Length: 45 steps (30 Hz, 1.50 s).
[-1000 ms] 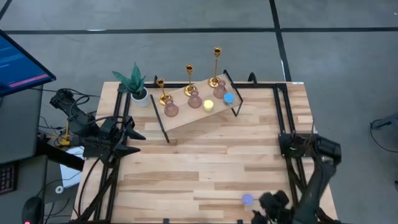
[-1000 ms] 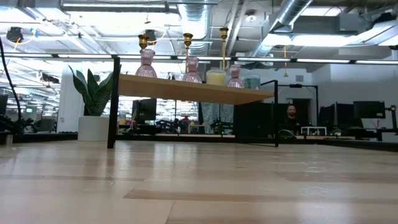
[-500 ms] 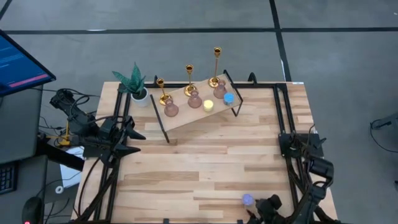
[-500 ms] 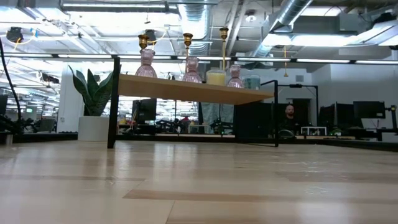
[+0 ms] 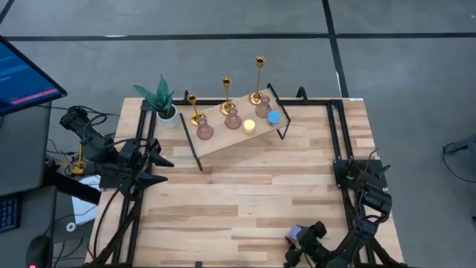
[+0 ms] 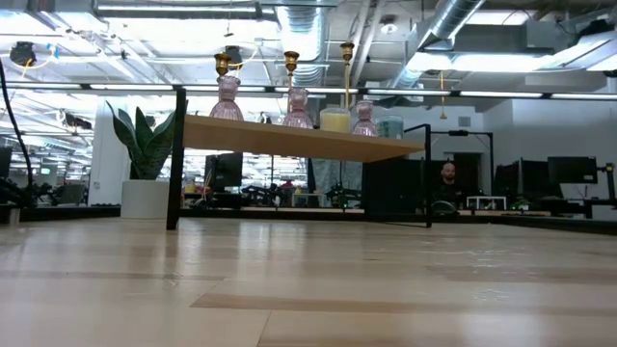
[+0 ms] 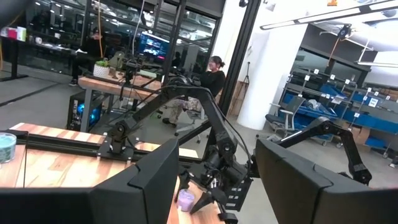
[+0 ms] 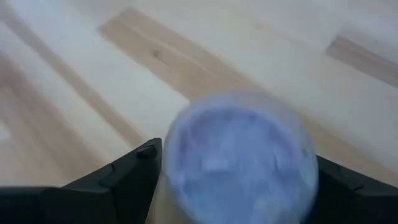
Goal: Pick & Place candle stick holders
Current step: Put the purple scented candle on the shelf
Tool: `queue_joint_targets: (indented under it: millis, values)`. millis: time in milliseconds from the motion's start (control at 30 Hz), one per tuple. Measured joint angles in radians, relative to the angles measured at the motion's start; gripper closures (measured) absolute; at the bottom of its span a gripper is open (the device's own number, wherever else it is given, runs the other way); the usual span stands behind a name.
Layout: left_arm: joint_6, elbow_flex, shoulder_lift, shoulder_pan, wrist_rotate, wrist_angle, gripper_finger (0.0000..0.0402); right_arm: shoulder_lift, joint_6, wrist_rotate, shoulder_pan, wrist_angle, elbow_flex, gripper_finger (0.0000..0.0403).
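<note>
Three gold candlesticks [image 5: 226, 95] and three pink bulbous holders [image 5: 233, 119] stand by their bases on a raised wooden shelf [image 5: 223, 143] at the table's far middle; the low view shows them on the shelf [image 6: 289, 138] too. My right gripper [image 5: 299, 241] is low at the near edge, right of centre. It is open, with a small lavender round light [image 8: 236, 168] between its fingers; the light stands on the table. My left gripper [image 7: 216, 177] waits open at the table's left side, holding nothing.
A yellow light [image 5: 249, 126] and a blue light [image 5: 273, 117] share the shelf with the holders. A potted plant [image 5: 162, 100] stands at the shelf's left end. Black frame rails run along the table's left and right sides. Bare wood lies between the shelf and the near edge.
My right gripper has come down and a little toward the table's left, tipping to point more steeply at the table, until its fingers stand on either side of the lavender light. The light and the holders have kept their places.
</note>
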<state>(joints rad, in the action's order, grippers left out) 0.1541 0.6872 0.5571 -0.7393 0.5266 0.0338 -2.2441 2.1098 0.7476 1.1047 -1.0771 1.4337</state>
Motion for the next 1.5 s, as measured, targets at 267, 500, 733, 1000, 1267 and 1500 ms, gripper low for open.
queue_joint_targets:
  millis: [267,500,733,1000,1267,1500]
  values:
    - [0.000,0.000,0.000,0.000,0.000,0.001,0.0187,-0.005,-0.058,0.032,-0.047,0.000,-0.005,0.0115]
    - [0.000,0.000,0.000,0.000,0.000,0.001,0.0187,-0.003,-0.078,0.029,-0.048,0.033,-0.005,0.0161]
    - [0.000,0.000,0.000,0.000,0.000,0.005,0.0187,-0.001,-0.078,0.027,-0.050,0.038,-0.003,0.0199]
    - [0.000,0.000,-0.001,0.000,0.000,0.012,0.0187,0.049,-0.121,0.006,-0.122,0.009,-0.006,0.0184]
    - [-0.021,0.000,-0.001,0.000,0.000,0.012,0.0187,0.196,-0.560,0.090,-0.317,0.057,-0.004,0.0200]
    - [-0.041,0.000,-0.001,0.000,0.000,0.016,0.0187,0.358,-1.151,0.101,-0.537,0.233,-0.004,0.0183]
